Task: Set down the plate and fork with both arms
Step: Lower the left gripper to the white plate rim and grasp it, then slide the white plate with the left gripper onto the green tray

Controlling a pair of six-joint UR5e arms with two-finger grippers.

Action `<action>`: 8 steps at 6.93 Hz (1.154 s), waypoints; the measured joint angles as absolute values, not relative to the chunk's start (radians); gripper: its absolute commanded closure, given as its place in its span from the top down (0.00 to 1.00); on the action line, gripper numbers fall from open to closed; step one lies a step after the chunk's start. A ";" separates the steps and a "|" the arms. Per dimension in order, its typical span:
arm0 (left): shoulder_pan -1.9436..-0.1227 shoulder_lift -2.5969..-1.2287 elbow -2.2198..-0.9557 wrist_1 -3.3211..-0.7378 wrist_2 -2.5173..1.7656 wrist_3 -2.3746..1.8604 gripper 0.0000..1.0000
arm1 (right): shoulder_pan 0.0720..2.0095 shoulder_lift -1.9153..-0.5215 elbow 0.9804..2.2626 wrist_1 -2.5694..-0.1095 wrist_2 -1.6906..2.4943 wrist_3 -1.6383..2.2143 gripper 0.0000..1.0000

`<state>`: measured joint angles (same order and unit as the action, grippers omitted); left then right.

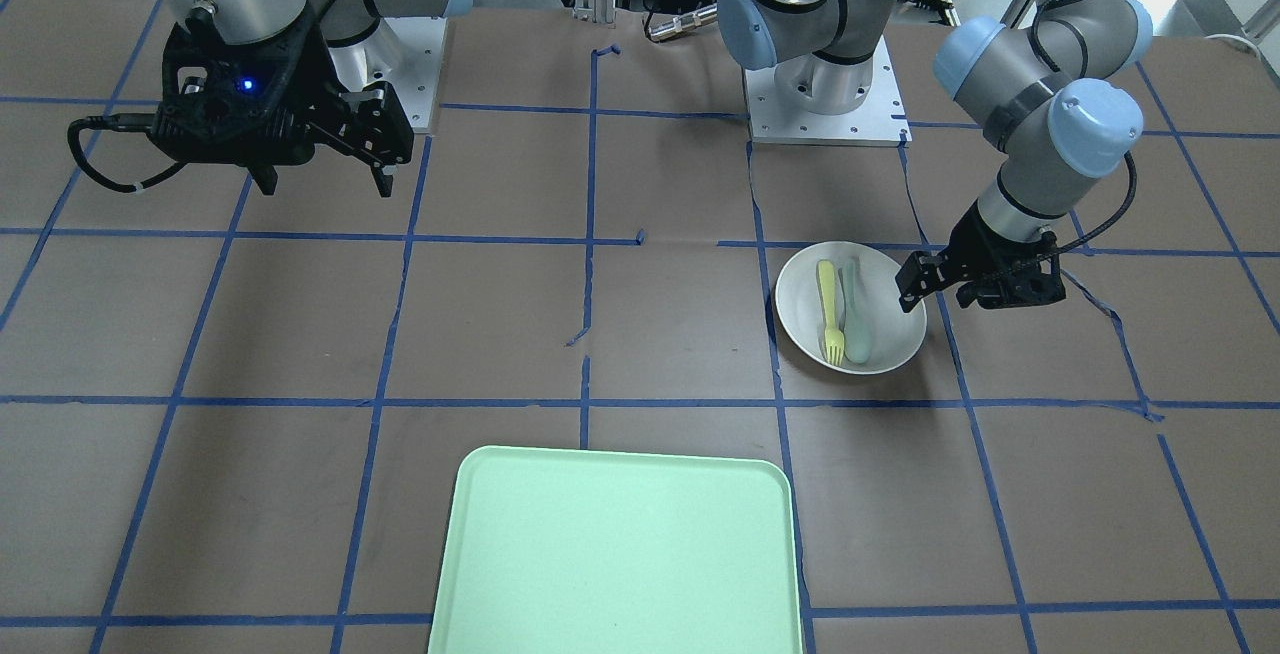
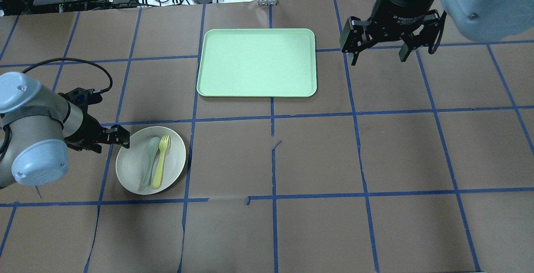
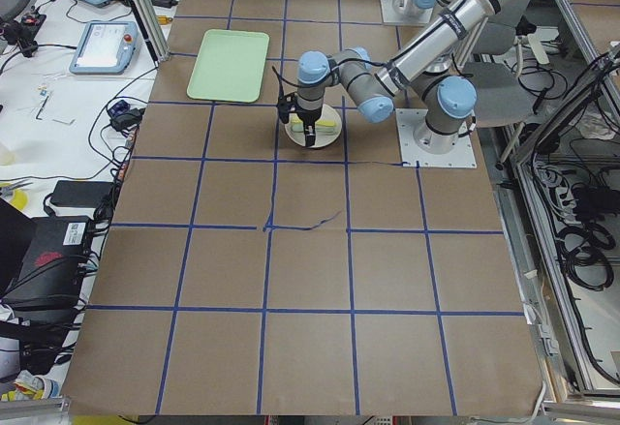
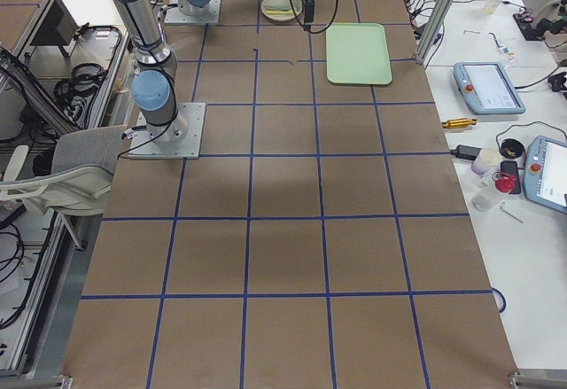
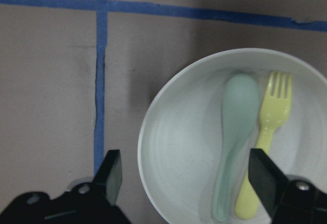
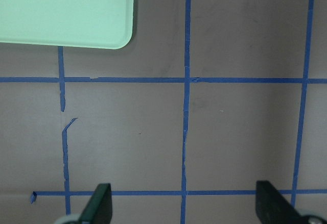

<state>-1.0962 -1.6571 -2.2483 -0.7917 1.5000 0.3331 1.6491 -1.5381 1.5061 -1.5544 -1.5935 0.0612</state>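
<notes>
The off-white plate (image 2: 133,173) lies on the table at my left, right of centre in the front view (image 1: 800,299). The yellow fork (image 2: 160,162) lies in it beside a pale grey-green spoon (image 2: 149,160). My left gripper (image 2: 109,141) is open and empty at the plate's left rim. In the left wrist view (image 5: 186,180) one finger is outside the rim and the other is over the plate (image 5: 173,147) near the fork's (image 5: 268,132) handle. My right gripper (image 2: 379,56) is open and empty, held high at the far right, away from the plate.
A rectangular mint-green tray (image 2: 256,62) lies at the far middle of the table, between the arms; its corner shows in the right wrist view (image 6: 61,9). Brown paper with blue tape lines covers the table. Cables and equipment sit beyond the far edge.
</notes>
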 measured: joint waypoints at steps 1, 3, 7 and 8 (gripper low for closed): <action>-1.079 -1.688 -2.289 -0.718 1.488 0.337 0.42 | 1.649 -1.538 1.506 -1.554 -1.593 0.062 1.00; -1.072 -1.720 -2.327 -0.645 1.486 0.343 0.00 | 1.649 -1.538 1.506 -1.554 -1.591 0.062 1.00; -1.090 -1.718 -2.242 -0.824 1.431 0.412 0.00 | 1.649 -1.539 1.505 -1.551 -1.586 0.061 1.00; -1.111 -1.729 -2.197 -0.853 1.327 0.407 0.00 | 1.649 -1.539 1.506 -1.551 -1.586 0.061 1.00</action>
<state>-1.1111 -1.7295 -2.1974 -0.8529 1.3272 0.4066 1.6490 -1.5386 1.5055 -1.5513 -1.5862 0.0609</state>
